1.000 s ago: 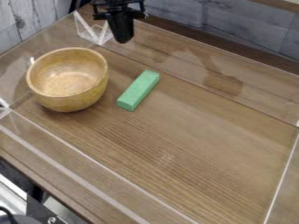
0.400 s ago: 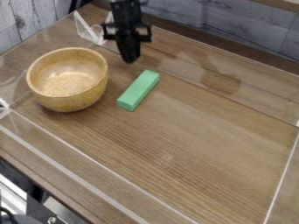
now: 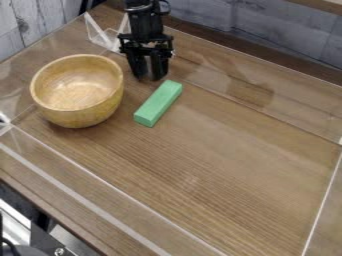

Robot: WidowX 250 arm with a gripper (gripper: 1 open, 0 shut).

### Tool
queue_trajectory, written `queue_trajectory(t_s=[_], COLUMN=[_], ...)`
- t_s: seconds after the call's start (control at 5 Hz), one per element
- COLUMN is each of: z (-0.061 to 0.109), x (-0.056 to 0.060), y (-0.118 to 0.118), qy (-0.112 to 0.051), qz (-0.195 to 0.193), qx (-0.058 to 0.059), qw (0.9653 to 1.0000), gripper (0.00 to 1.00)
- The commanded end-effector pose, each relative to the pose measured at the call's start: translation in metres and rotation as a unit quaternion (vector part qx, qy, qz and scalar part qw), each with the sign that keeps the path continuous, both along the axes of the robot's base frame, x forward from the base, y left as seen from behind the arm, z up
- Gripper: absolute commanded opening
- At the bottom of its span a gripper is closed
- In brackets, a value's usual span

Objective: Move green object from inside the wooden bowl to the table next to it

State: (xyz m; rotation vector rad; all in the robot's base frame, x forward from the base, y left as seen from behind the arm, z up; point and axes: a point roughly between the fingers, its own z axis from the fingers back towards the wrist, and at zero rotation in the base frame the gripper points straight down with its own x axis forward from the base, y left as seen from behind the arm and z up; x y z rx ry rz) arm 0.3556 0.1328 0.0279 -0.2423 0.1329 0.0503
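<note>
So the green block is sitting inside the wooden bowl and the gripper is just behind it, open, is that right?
Not quite. The camera view shows the green block lying on the table just right of the wooden bowl, which is empty. The rest holds: the gripper is just behind the block, open.

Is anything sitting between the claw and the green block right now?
Nothing visible. The claw hangs open just beyond the green block's far end, bare table between them. The wooden bowl sits off to the side, empty.
</note>
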Motion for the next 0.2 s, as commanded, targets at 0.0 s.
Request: queue_trajectory(t_s=[0.0], z=[0.0313], x=[-0.0013], y=[0.0045], qy=[-0.038], qz=[0.000], qx=[0.008], qw=[0.9993], gripper=[1.00])
